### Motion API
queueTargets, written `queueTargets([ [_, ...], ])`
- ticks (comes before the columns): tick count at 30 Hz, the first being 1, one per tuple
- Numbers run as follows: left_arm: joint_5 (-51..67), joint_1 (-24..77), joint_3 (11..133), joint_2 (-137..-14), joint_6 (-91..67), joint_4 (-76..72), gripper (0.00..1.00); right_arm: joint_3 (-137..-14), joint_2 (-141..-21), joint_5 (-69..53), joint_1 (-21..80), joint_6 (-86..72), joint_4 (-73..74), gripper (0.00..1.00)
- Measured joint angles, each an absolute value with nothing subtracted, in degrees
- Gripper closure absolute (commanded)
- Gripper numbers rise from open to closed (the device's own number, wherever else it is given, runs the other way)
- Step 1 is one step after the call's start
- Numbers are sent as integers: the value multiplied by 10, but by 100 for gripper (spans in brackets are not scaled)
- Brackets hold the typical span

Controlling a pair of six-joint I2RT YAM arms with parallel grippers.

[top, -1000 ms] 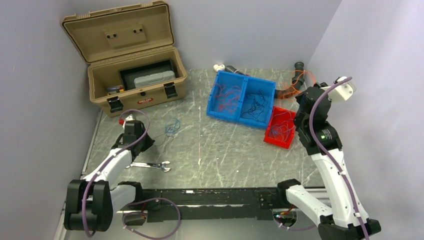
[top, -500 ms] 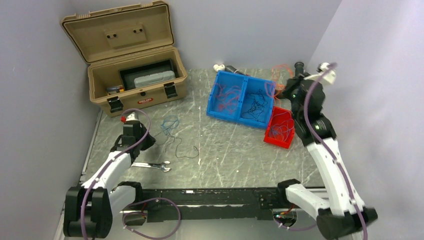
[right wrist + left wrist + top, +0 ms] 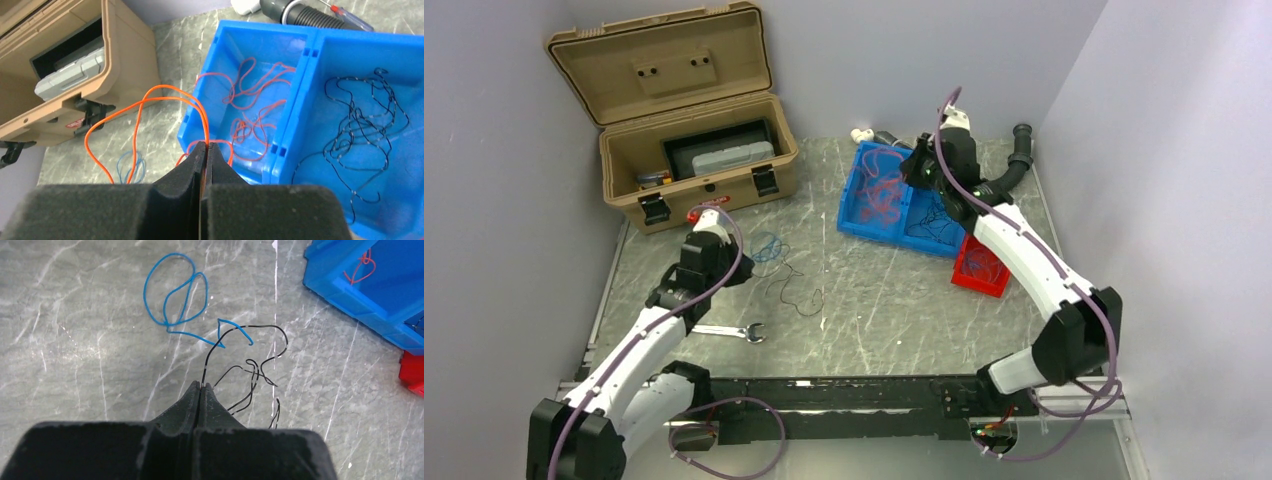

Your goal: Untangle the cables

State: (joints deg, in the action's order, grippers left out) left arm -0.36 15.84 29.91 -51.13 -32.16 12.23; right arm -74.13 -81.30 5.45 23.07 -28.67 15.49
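Trailing forward, black cable [image 3: 205,371] (pinched)

orange wire [image 3: 205,127], blue wire [image 3: 145,292], black wire [image 3: 206,367], blue bins [image 3: 305,55], tan case [image 3: 130,50]

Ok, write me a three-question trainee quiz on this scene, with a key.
1. True or false: the left claw is shut on a black wire.
2. The right claw holds which wire? A blue, B orange, C black.
3. Name the tool lying on the table near the left arm.
Key: 1 true; 2 B, the orange wire; 3 the wrench.
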Motion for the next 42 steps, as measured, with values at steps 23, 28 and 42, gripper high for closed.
queueTargets([
  [23,15,203,331,-509,-257,136,100,-763,-934,-128,325,-149,100,31],
  [28,29,203,334,-507,-244,135,100,-711,-942,-204,394,-124,73,31],
  [42,65,204,334,-488,-232,126,100,-685,-1021,-247,432,-210,-58,27],
])
